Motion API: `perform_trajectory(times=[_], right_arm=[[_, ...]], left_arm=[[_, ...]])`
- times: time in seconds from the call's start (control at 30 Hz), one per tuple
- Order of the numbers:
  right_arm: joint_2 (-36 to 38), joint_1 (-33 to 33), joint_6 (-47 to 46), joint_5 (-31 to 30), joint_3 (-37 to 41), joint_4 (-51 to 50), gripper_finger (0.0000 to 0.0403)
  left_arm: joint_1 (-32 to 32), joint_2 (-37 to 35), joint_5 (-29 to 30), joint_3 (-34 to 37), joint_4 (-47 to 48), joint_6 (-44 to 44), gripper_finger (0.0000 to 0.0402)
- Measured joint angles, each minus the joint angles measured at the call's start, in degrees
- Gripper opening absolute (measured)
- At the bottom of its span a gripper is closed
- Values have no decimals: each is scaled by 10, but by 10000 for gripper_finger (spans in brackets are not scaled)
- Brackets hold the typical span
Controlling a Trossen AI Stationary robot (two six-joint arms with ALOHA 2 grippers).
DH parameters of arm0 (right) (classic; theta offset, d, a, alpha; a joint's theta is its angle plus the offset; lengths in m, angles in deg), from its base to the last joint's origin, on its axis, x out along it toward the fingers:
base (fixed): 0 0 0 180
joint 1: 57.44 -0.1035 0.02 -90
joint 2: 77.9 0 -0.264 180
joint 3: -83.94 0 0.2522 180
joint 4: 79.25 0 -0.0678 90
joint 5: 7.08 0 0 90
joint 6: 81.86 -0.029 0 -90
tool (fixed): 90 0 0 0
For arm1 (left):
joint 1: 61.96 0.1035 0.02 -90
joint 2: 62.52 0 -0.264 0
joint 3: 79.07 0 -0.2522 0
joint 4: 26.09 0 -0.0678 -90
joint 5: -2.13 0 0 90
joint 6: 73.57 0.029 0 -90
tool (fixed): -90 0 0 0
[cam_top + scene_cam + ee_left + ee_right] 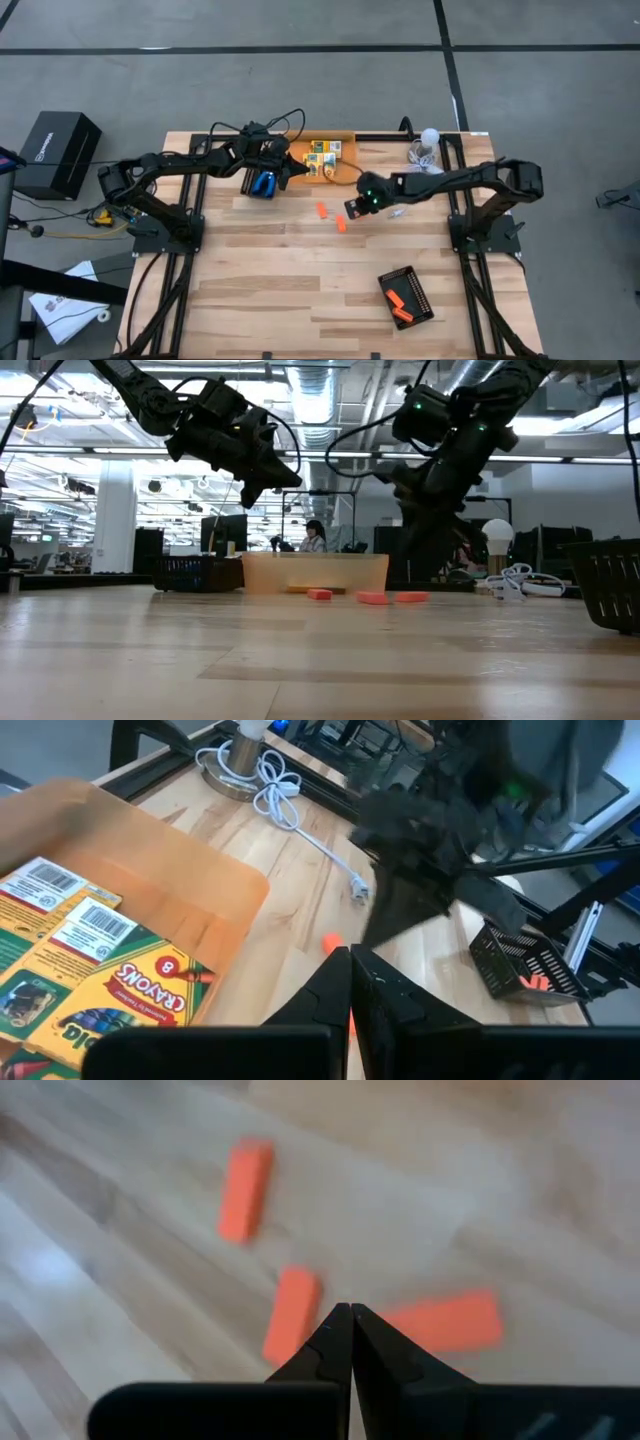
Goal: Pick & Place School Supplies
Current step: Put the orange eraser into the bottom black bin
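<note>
Several yellow-and-green crayon boxes (90, 960) lie flat in a translucent orange bin (322, 155) at the table's far middle. My left gripper (350, 965) hovers shut at that bin's near-left edge (296, 168), raised above the table (290, 480). Three short orange sticks (245, 1190) (292, 1315) (440, 1322) lie flat on the wood mid-table (322, 210). My right gripper (350, 1315) is shut and hangs just above them (352, 210), touching none. Something blue (265, 185) sits below the left wrist.
A white cable with a round bulb (425, 145) lies at the far right edge. A black ridged tray (408, 297) holding orange sticks stands near the right front. Bare wood spreads across the near half of the table (260, 290). A person (315, 535) sits in the room beyond.
</note>
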Motion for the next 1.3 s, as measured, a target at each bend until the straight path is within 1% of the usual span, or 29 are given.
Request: perform_trajectory(times=[0.13,0.27,0.33,0.6,1.03,1.2,1.3], right_arm=[[-15,-29,-27,-2,10,-10,0],[-24,-46,-65,-15,35,17,0],[-24,-46,-73,-19,45,23,0],[-17,-29,-62,-40,44,39,0],[-17,-20,-35,-39,45,35,0],[-17,-20,-42,-29,70,55,0],[-17,-21,-63,-21,93,78,0]], left_arm=[[3,0,0,0,2,0,2],[3,0,0,0,2,0,2],[3,0,0,0,2,0,2],[3,0,0,0,7,0,2],[3,0,0,0,11,-2,2],[3,0,0,0,12,-2,2],[3,0,0,0,12,-5,2]])
